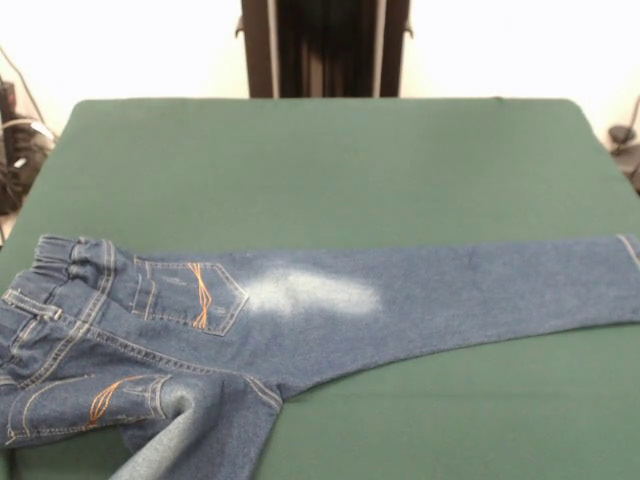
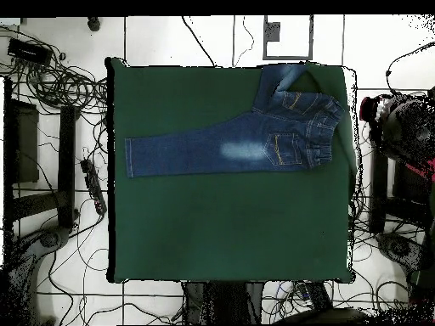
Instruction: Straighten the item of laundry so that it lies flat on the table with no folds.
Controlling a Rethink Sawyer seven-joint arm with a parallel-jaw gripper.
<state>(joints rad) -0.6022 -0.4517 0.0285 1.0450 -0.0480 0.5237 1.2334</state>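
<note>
The small blue denim jeans (image 1: 300, 310) lie back side up on the dark green table (image 1: 330, 170). One leg stretches flat to the right edge in the front view, with a pale faded patch near the seat. The other leg is bent and folded at the near left, running off the table's near edge. The elastic waistband is at the left. In the overhead view the jeans (image 2: 238, 148) lie across the far part of the table (image 2: 229, 229), with the folded leg at the far right corner. The gripper shows only in the overhead view.
The robot's dark pedestal (image 1: 325, 48) stands at the far side of the table. Cables and equipment (image 2: 51, 93) lie on the floor around the table, with more gear (image 2: 408, 127) at the right in the overhead view.
</note>
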